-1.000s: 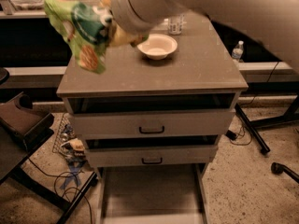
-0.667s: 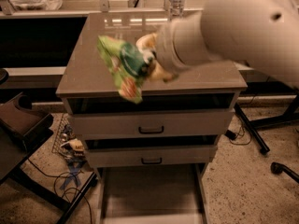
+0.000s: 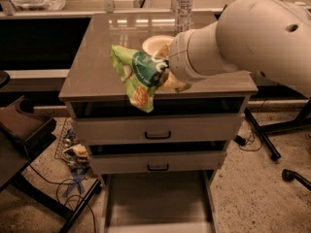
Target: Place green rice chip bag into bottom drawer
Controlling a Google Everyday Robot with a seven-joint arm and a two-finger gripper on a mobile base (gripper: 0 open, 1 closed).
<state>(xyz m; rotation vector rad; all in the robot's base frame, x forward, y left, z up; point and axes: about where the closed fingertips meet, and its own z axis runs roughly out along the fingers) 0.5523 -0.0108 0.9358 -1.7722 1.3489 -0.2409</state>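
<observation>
Holding the green rice chip bag (image 3: 138,76) in the pincer (image 3: 164,74), I note the grip is closed on the bag's right end. The bag hangs over the counter (image 3: 92,76) at its front edge, its lower tip overlapping the gap above the top drawer (image 3: 158,129). The bottom drawer (image 3: 158,203) is pulled out below, with its grey floor exposed from above. Left of it lie cables (image 3: 73,178); right of it stands a chair leg (image 3: 262,135). The white bowl (image 3: 154,42) sits behind the bag, its contents hidden. Since one second ago, the bag has come a short way down and across from higher over the counter's left side.
</observation>
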